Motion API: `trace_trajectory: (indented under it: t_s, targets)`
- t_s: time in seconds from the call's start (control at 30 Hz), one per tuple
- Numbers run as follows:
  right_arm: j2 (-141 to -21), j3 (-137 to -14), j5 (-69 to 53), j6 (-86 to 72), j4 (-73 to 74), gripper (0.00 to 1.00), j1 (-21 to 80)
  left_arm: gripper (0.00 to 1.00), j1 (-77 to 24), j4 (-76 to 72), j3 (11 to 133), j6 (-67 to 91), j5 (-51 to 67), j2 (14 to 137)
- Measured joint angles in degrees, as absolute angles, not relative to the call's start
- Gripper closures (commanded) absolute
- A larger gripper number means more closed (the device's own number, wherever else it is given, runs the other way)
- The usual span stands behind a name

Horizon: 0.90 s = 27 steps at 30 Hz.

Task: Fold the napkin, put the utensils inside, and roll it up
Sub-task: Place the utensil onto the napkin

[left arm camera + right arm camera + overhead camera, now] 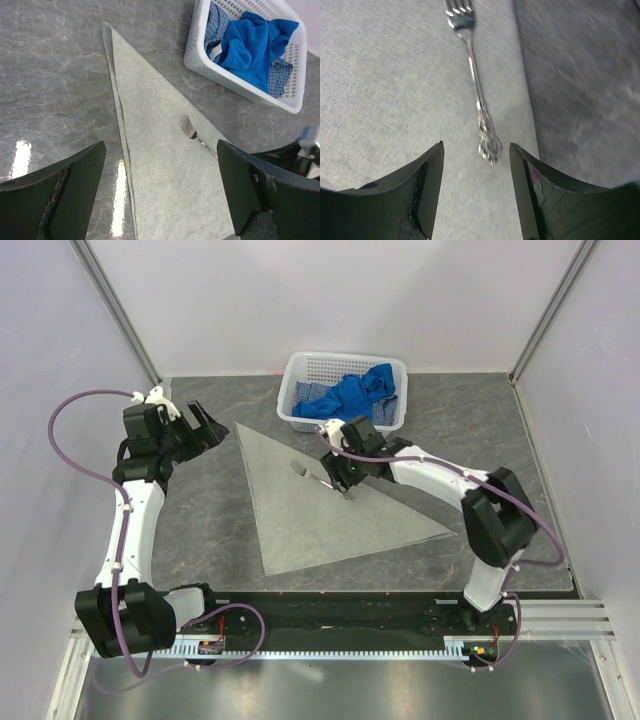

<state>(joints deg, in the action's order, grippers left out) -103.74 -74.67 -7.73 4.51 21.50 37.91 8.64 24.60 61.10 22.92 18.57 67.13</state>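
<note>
The napkin [310,515] lies flat on the table, folded into a large grey triangle. The fork [308,474] rests on it near the upper right edge, tines pointing up-left. My right gripper [346,487] is low over the handle end. In the right wrist view its jaws [476,146] stand apart, and the ornate end of the fork [476,90] lies free just ahead of them on the napkin [390,90]. My left gripper [205,426] hovers wide open near the napkin's top corner. Its wrist view looks down on the napkin [160,165] and fork [190,129] between the open fingers [161,160].
A white basket [298,368] at the back holds bright blue cloths [355,395] and a checked cloth. It also shows at the upper right in the left wrist view [197,55]. Dark marbled table [580,75] lies just right of the fork.
</note>
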Motion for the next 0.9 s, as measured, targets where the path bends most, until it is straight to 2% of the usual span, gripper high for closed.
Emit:
trace_trajectory:
  t_s: [0.2,0.5,0.63,0.9]
  targets:
    - [-90.37,-61.78,-0.19,-9.06,21.89,0.37,33.28,0.01,7.90,23.42,59.64,24.14,20.93,67.83]
    - [-61.67,-40.69,3.64,-25.41,25.41,0.40,11.27,0.01,5.19,22.41,59.55,24.43,22.76,67.88]
    - [-60.99,-38.52,1.30,-27.03,26.37,0.41,5.69,0.01,4.75,22.17,59.55,24.43,23.11,67.88]
    - [-60.84,-36.10,-3.29,-29.71,27.59,0.42,5.28,0.01,4.73,22.15,59.55,24.43,23.22,67.88]
